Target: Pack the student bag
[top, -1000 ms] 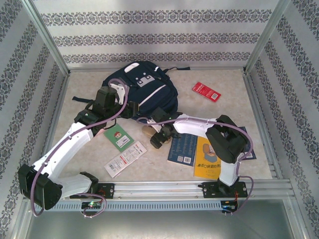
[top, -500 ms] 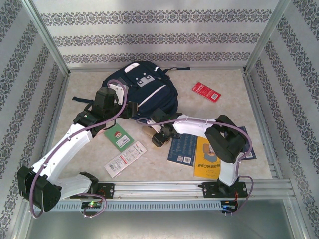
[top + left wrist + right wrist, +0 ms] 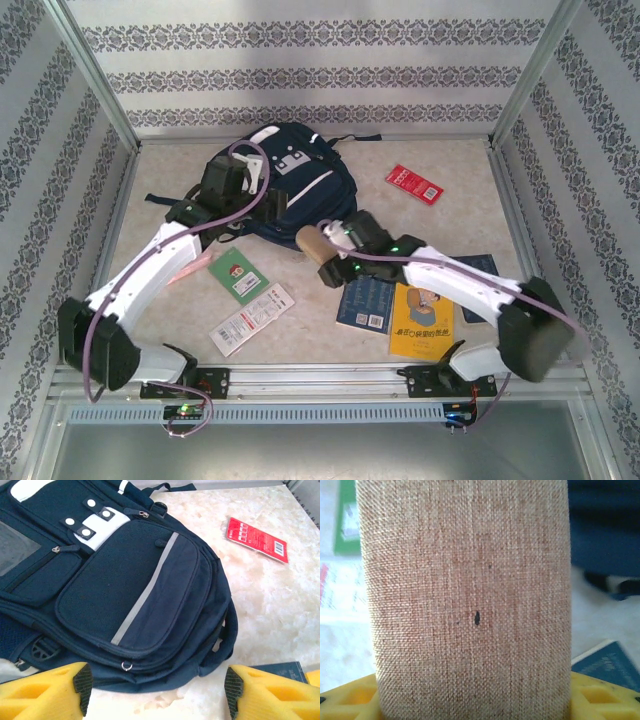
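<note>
The student bag (image 3: 300,175) lies flat at the back middle of the table, navy with white stripes; its front pocket and zip ring are seen close in the left wrist view (image 3: 130,580). My left gripper (image 3: 272,200) hovers at the bag's near left edge, open, with nothing between its yellow fingers (image 3: 45,690). My right gripper (image 3: 335,252) is shut on a tan woven fabric pouch (image 3: 314,243), held just off the bag's near edge. The pouch (image 3: 465,600) hides most of the right wrist view, with yellow fingers (image 3: 600,697) at either side of it.
A red booklet (image 3: 413,184) lies right of the bag. A green book (image 3: 237,275) and a white leaflet (image 3: 252,317) lie front left. A blue book (image 3: 367,300), a yellow book (image 3: 417,320) and a dark book (image 3: 482,268) lie under the right arm.
My right arm has stretched out, its elbow swinging right, and carried the tan pouch up towards the bag. My left gripper has moved farther back over the bag's left side.
</note>
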Robot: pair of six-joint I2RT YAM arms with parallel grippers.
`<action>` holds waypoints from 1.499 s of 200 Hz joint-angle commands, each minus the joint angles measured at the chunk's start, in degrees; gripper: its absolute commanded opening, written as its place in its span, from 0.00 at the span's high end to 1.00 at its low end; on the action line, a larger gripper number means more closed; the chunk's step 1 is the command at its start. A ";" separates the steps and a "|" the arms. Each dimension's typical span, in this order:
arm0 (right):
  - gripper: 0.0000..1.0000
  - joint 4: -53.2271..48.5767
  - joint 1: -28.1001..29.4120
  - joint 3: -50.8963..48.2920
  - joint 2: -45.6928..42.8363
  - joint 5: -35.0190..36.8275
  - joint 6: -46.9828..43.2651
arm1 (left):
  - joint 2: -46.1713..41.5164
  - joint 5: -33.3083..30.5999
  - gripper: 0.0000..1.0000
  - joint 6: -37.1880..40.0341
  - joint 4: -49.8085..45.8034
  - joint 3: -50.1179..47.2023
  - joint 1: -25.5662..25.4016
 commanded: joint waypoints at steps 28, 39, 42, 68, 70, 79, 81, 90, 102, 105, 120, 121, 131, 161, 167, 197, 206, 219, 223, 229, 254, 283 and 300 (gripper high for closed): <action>0.69 3.92 -8.46 -3.98 -9.84 1.50 10.53 | 19.14 9.46 0.23 -0.83 -2.79 16.13 4.26; 0.70 3.36 -10.17 -4.48 -11.20 2.66 11.62 | 23.63 11.59 0.24 -1.40 -1.12 18.55 5.68; 0.70 3.26 -10.61 -4.70 -11.48 2.84 11.82 | 24.75 12.30 0.24 -1.51 -0.93 19.32 6.06; 0.69 1.15 -13.91 -5.43 -12.65 4.87 11.71 | 35.66 21.40 0.30 -0.94 -2.36 28.74 7.76; 0.69 1.18 -14.14 -5.52 -12.74 4.81 11.74 | 36.42 21.77 0.30 -0.86 -2.64 29.51 7.74; 0.69 1.26 -15.15 -6.07 -13.24 4.55 11.87 | 39.65 23.96 0.32 -0.49 -3.56 32.65 7.71; 0.69 1.25 -15.33 -6.16 -13.37 4.47 11.87 | 40.29 24.34 0.32 -0.48 -3.75 33.28 7.73; 0.69 1.35 -16.06 -6.53 -13.89 3.91 11.87 | 42.82 25.70 0.33 -0.33 -4.57 35.69 7.72; 0.68 1.52 -16.54 -6.87 -14.44 3.82 12.00 | 45.04 27.85 0.34 -0.23 -4.55 37.46 7.72; 0.68 1.49 -16.60 -6.94 -14.49 3.72 12.04 | 45.52 28.38 0.34 -0.22 -4.55 37.80 7.77; 0.67 1.88 -16.69 -7.15 -14.69 3.19 12.17 | 47.51 31.23 0.36 -0.77 -4.46 38.95 7.66; 0.67 1.90 -16.71 -7.16 -14.71 3.19 12.20 | 47.58 31.41 0.36 -0.80 -4.42 38.96 7.65; 0.67 2.07 -16.74 -7.25 -14.57 2.71 12.18 | 48.53 32.82 0.36 -1.29 -4.25 39.34 7.58; 0.67 2.76 -16.83 -7.46 -14.23 1.88 12.27 | 49.76 35.24 0.37 -1.27 -4.60 39.22 7.38; 0.67 2.84 -16.83 -7.43 -14.14 1.86 12.35 | 49.84 35.97 0.38 -1.27 -4.48 38.98 7.39; 0.68 3.02 -16.91 -7.27 -13.60 1.25 12.22 | 50.26 39.07 0.41 -1.36 -4.46 38.68 7.21; 0.68 2.99 -16.91 -7.25 -13.46 1.16 12.22 | 50.67 40.06 0.42 -1.36 -4.69 38.99 7.20; 0.68 2.98 -16.99 -7.16 -13.33 1.11 12.22 | 51.49 41.61 0.44 -1.36 -4.99 39.29 7.10; 0.68 2.98 -17.00 -7.16 -13.33 1.12 12.22 | 51.82 42.02 0.45 -1.36 -5.05 39.34 7.04; 0.67 3.06 -17.00 -7.31 -13.25 1.07 12.22 | 52.23 42.64 0.46 -1.27 -5.20 39.45 7.02; 0.67 2.89 -17.00 -7.51 -12.55 1.16 12.13 | 54.55 43.20 0.58 0.83 -8.66 41.51 6.52; 0.67 3.32 -16.91 -7.86 -11.88 0.96 11.96 | 55.12 41.62 0.77 1.99 -9.82 42.09 6.43; 0.67 3.47 -16.91 -7.95 -11.66 1.46 12.04 | 55.06 41.36 0.97 1.98 -10.03 43.35 6.34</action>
